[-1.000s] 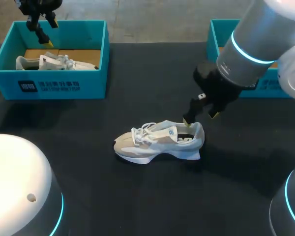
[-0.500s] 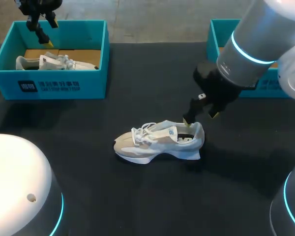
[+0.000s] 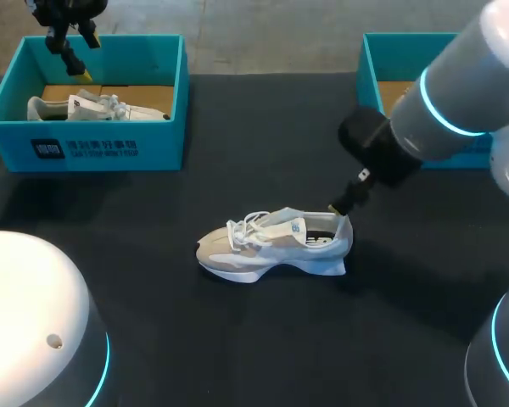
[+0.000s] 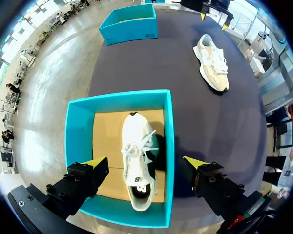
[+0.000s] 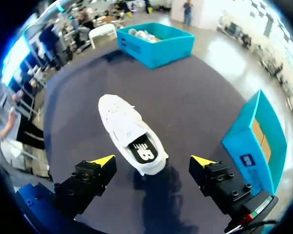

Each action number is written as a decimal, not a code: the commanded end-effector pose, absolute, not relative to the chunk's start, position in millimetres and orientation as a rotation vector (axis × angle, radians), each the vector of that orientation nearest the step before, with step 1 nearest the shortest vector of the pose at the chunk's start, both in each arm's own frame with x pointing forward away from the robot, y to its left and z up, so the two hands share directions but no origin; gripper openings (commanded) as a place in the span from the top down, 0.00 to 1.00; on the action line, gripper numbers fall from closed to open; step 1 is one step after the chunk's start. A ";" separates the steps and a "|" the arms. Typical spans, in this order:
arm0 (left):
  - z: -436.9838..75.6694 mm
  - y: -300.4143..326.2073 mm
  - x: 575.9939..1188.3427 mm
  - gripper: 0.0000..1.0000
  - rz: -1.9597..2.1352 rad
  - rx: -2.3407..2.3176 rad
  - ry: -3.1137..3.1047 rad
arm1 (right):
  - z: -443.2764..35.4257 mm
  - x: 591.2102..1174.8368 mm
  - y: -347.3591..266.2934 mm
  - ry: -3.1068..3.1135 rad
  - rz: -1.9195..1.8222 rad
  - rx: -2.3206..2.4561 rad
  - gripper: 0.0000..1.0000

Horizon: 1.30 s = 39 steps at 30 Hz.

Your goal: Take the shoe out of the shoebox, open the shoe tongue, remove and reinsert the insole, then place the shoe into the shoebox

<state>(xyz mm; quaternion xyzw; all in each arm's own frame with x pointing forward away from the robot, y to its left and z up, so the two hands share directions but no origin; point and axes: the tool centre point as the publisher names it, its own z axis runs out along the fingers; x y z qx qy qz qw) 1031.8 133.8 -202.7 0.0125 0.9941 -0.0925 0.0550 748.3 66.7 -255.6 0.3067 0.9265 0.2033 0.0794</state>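
Note:
A beige and white shoe (image 3: 271, 244) lies on its sole in the middle of the black table, toe to the left. Its opening shows a dark insole (image 5: 144, 152). My right gripper (image 3: 343, 206) hangs open just above the shoe's heel. In the right wrist view the shoe (image 5: 127, 127) sits ahead of and between the spread tips of the right gripper (image 5: 152, 161), untouched. My left gripper (image 3: 78, 55) hovers open over the far-left teal shoebox (image 3: 161, 140). That shoebox (image 4: 168, 146) holds a second white shoe (image 4: 136, 165) below the left gripper (image 4: 144, 162).
Another teal shoebox (image 3: 375, 64) stands at the back right, partly behind my right arm; its cardboard floor shows. In the left wrist view that box (image 4: 129, 24) is at the table's far end, beyond the beige shoe (image 4: 212, 63).
My right arm has swung to the right and turned, drawing its fingers back from the shoe's opening to above the heel. The left arm and both shoes have stayed still.

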 end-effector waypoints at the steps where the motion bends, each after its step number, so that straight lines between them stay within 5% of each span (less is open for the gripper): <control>1: -203.3 134.1 1031.2 0.00 -0.281 0.040 3.016 | -249.7 740.5 49.6 2.762 0.769 0.736 0.00; 39: -203.3 134.1 1031.2 0.00 -0.281 0.040 3.016 | -250.2 737.0 43.2 2.742 0.835 0.718 0.00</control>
